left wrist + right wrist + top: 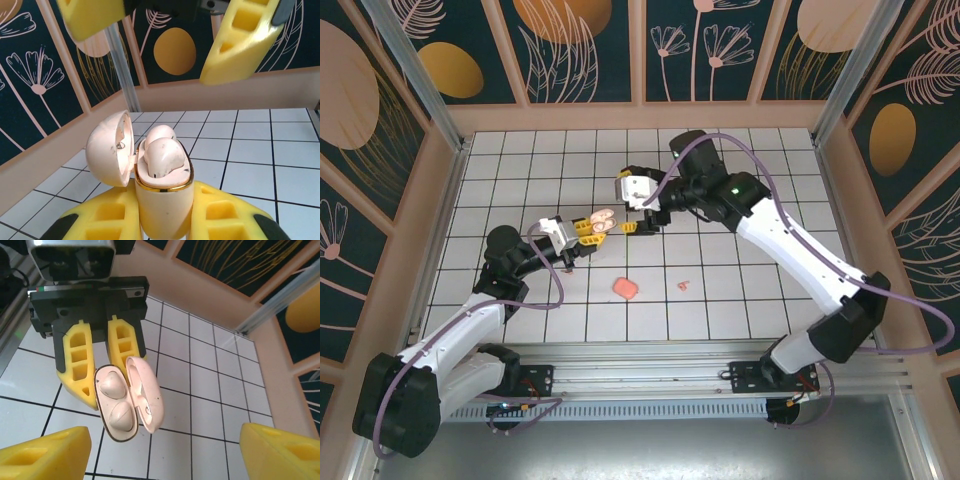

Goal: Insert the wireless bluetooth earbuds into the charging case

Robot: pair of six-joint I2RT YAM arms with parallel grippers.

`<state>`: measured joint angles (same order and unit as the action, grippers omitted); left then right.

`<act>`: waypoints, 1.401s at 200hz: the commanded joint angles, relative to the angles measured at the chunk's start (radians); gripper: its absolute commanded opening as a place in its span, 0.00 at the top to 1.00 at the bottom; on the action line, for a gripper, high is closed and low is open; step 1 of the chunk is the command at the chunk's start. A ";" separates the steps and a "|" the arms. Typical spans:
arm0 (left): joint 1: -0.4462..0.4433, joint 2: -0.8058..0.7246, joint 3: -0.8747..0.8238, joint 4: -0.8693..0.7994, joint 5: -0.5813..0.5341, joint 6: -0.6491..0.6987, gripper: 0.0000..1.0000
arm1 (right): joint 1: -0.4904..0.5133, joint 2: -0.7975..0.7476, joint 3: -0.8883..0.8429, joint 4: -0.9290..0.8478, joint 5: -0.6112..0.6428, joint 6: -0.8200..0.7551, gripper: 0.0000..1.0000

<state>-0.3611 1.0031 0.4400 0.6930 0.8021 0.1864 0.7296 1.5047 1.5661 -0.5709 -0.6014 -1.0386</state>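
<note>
Between the left gripper's [162, 222] yellow fingers [225, 220], clamped tight, stands the charging case [162, 197], its lid [107, 150] swung open to one side. Both earbuds [162, 155] appear seated in its wells. Just above the case, the right gripper [162, 452] hangs with jaws spread wide, holding nothing. Insertion looks done. The next move probably calls for pressing each bud home or tipping the lid closed.

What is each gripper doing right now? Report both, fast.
Left gripper: shut on the charging case, whose lid stands open.
Right gripper: open, fingers wide apart, holding nothing.
</note>
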 commanded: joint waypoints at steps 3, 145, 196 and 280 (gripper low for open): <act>-0.001 -0.008 0.034 -0.001 0.020 0.014 0.97 | -0.003 0.057 0.070 -0.087 -0.071 -0.099 0.21; -0.001 -0.009 0.034 -0.021 -0.061 0.028 0.97 | 0.016 0.174 0.156 -0.291 -0.173 -0.158 0.37; -0.001 0.018 0.042 -0.030 -0.095 0.014 0.97 | -0.006 0.028 -0.015 -0.147 -0.198 -0.065 0.42; -0.001 0.265 0.146 -0.067 -0.170 -0.476 0.98 | -0.232 -0.137 -0.417 0.527 -0.040 0.948 0.41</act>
<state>-0.3656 1.1843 0.5426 0.6209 0.6559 -0.0299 0.5697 1.3788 1.2034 -0.2649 -0.7712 -0.5495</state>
